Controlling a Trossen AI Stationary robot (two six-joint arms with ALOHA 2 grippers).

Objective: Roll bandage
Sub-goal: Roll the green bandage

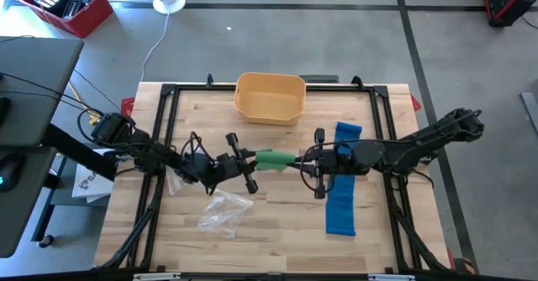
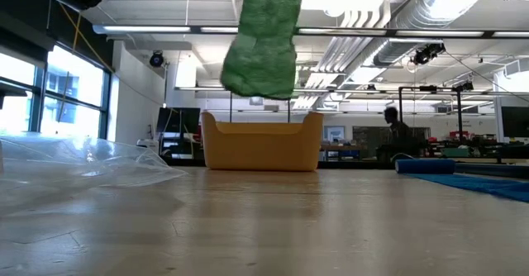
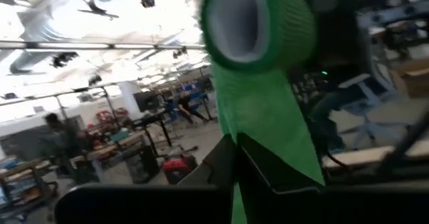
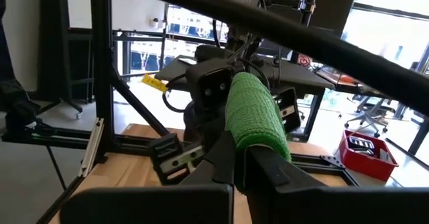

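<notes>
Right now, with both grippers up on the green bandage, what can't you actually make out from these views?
- Green bandage roll: its loose tail's length, covered by the left gripper in the high view.
- Right gripper: how much bandage its shut fingers pinch, hidden in the right wrist view.
- Both grippers: cut off by the low view's top edge.

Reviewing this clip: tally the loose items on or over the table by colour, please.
Green: 1, the bandage roll, held up between both arms
Yellow: 1, the bin
Blue: 1, the cloth strip
Clear: 2, the plastic bags
Total: 5
</notes>
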